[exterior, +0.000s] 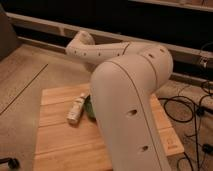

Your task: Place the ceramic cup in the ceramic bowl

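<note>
My white arm (127,95) fills the middle of the camera view and bends back over the wooden table (55,142). The gripper is out of view, hidden behind the arm. Only a thin sliver of the green ceramic bowl (88,107) shows at the arm's left edge, on the table. The ceramic cup is hidden or out of view.
A white bottle with a label (76,109) lies on the table, touching the bowl's left side. Black cables (192,102) trail over the floor at the right. A dark wall with a pale ledge (45,27) runs along the back. A black caster (10,162) sits at the bottom left.
</note>
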